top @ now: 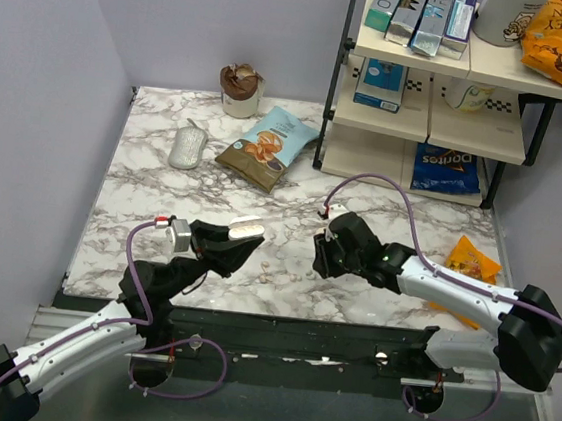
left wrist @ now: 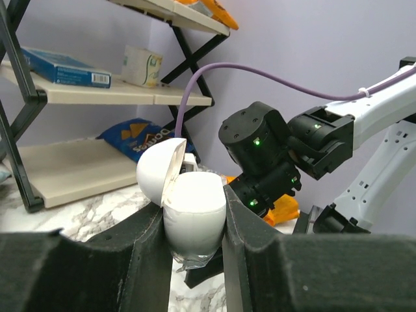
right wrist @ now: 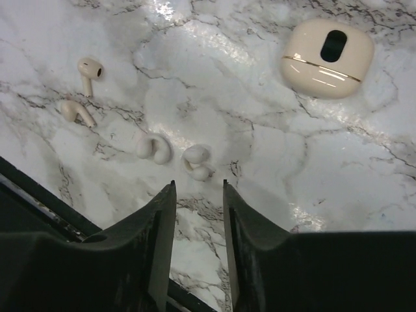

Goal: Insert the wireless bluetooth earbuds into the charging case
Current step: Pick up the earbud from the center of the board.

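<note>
Left claw [left wrist: 194,208] clamps open charging case [left wrist: 192,229]; right claw [right wrist: 198,187], part-open, hovers by earbuds [right wrist: 196,162].

White arms [top: 76,345], black grippers [top: 248,241], purple cables [top: 403,198]

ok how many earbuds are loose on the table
4 in the right wrist view: two stemmed earbuds at left, two rounded earbuds just ahead of the fingers. Others may be hidden.
</note>
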